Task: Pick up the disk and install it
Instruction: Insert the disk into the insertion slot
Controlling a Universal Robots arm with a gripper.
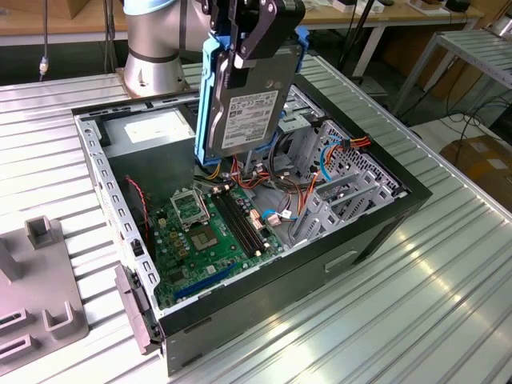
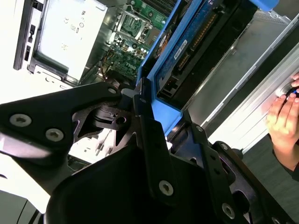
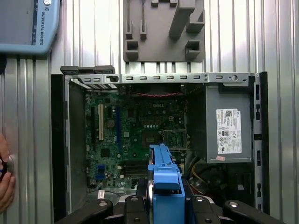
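The disk (image 1: 246, 112), a grey metal drive with a white label in a blue carrier frame, hangs upright and slightly tilted over the open computer case (image 1: 296, 264). My gripper (image 1: 254, 48) is shut on the disk's upper end, its black fingers clamped on both sides of the blue frame. In the second wrist view the disk (image 2: 196, 42) extends away from the gripper (image 2: 166, 119) toward the case's interior. In the first wrist view the disk's blue frame edge (image 3: 163, 182) sits between the fingers, above the motherboard (image 3: 135, 135).
Inside the case are a green motherboard (image 1: 212, 228), a metal drive cage (image 1: 336, 192) with orange and blue cables, and a power supply (image 1: 152, 132). A grey fixture (image 1: 40, 280) lies beside the case. A person's hand (image 2: 285, 116) rests near the table edge.
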